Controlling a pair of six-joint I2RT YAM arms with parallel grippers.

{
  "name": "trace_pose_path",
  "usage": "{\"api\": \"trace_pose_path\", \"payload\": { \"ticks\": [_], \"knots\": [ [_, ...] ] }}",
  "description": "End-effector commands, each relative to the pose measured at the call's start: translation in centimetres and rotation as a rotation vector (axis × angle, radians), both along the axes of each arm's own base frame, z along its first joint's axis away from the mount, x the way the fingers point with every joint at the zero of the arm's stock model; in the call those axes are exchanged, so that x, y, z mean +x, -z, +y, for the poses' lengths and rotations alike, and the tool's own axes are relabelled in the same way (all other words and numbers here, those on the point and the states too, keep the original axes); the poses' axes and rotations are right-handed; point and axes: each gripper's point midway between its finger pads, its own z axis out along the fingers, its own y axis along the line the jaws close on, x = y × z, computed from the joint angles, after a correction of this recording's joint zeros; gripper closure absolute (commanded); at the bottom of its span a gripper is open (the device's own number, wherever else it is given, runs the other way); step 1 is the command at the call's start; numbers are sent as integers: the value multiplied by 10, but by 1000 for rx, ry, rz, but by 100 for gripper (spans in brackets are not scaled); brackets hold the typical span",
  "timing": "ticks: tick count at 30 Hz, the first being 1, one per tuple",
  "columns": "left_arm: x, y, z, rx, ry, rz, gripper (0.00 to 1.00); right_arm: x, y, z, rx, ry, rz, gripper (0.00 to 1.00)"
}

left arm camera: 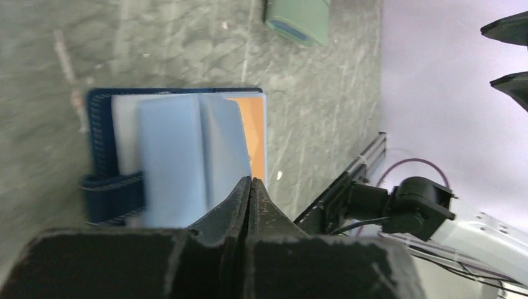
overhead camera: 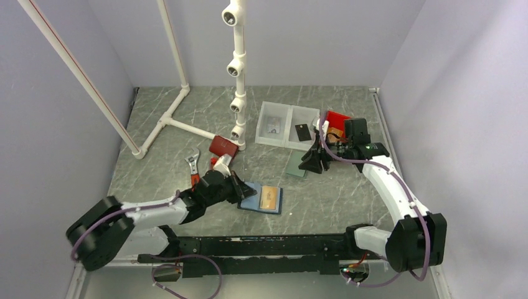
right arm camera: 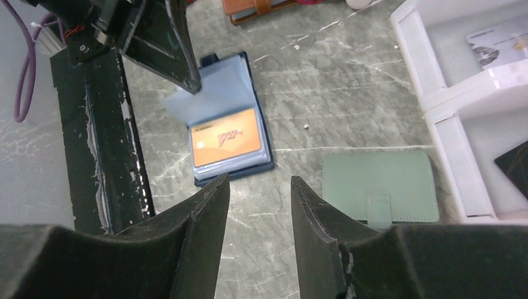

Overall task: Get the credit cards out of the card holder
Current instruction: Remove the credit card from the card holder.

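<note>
Item 1, card holder (overhead camera: 261,200): navy, lying open on the bench (overhead camera: 336,199) just left of centre, nearer the near edge than the far one. One light-blue page (right arm camera: 212,87) is lifted, and below it sits an orange card (right arm camera: 225,144), face up in its sleeve and not yet out. Item 2, left gripper (left arm camera: 250,187): clenched, no gap betw. the fingers, tips at the lifted page's edge; I can't tell if it pins the page or only touches it. Item 3, right gripper (right arm camera: 258,187): released, nothing betw. the fingers, hanging at the right edge of the grey-green wallet (right arm camera: 380,187). Item 4, white two-bay bin (overhead camera: 287,144) twd. the far edge: pale printed card (overhead camera: 272,126) in one bay, black card (overhead camera: 302,132) in the other, so prob. part done. Also a red wallet (overhead camera: 223,146) just beyond the left arm. Risks as I judge them: the page slips off the left tips and flops over the card; the sleeve grips the card, so a pull drags the whole holder; my right fingers foul the left ones, as the working space at the holder is tight; thick tips miss the thin card edge.
</note>
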Motion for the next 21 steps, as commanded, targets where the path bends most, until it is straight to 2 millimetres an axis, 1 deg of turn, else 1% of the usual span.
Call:
{"api": "trace_pose_path", "payload": {
  "ticks": [1,6,7,8,11,13,15,17,18,19,20,21],
  "knots": [
    [-8,15,36,188,-62,27,91,-6,0,9,15,-69,-4,57],
    [-25,28,58,325,-29,85,70,-8,11,13,-25,-92,-10,57],
    [-28,31,62,354,-22,98,68,-9,12,14,-30,-97,-11,57],
    [-28,34,71,401,-41,106,65,-10,13,14,-34,-101,-12,57],
    [-28,32,87,488,-66,110,64,-13,17,17,-43,-121,-9,57],
    [-29,23,94,511,-67,86,63,-16,20,20,-43,-140,-8,57],
    [-28,4,96,491,-61,32,62,-21,23,24,-45,-162,-5,57],
    [-27,-21,93,426,-47,-49,58,-25,27,29,-50,-189,-7,57],
    [-28,-32,91,388,-43,-81,52,-27,30,32,-53,-202,-5,58],
    [-28,-40,88,345,-40,-113,44,-30,32,35,-57,-215,-5,58],
    [-28,-48,85,298,-41,-139,34,-32,35,37,-60,-227,-6,58],
    [-29,-54,82,247,-41,-160,21,-34,37,40,-62,-239,-9,58]
  ]
}}
